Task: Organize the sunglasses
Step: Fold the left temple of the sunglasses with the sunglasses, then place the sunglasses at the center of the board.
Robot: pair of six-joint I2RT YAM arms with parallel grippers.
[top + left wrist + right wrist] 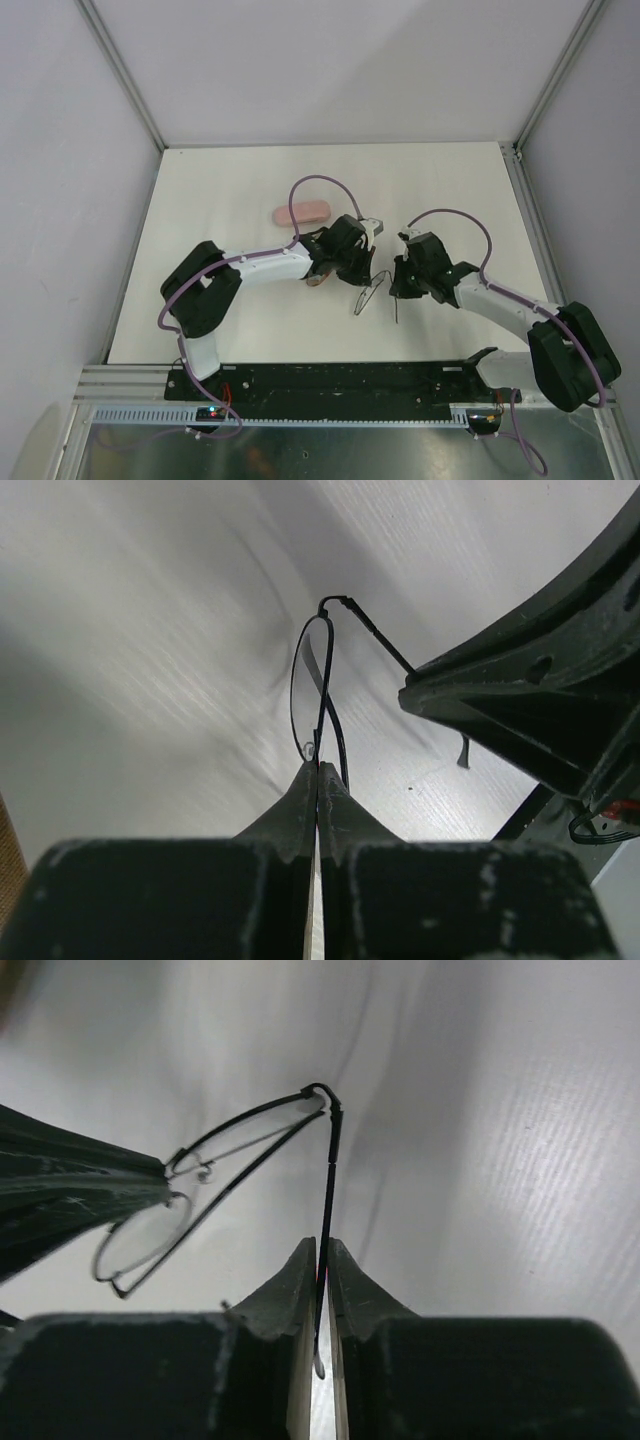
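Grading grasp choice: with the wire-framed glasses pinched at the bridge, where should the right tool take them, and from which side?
Likely the open temple arm of the wire-framed glasses, from its free end: it juts straight, clear of the lenses and the left tool. The right tool grips there.

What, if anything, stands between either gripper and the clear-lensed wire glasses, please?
Nothing visible does. The left gripper is shut on the wire glasses near their bridge, and the right gripper is shut on one temple arm, so both grip the frame directly with nothing between.
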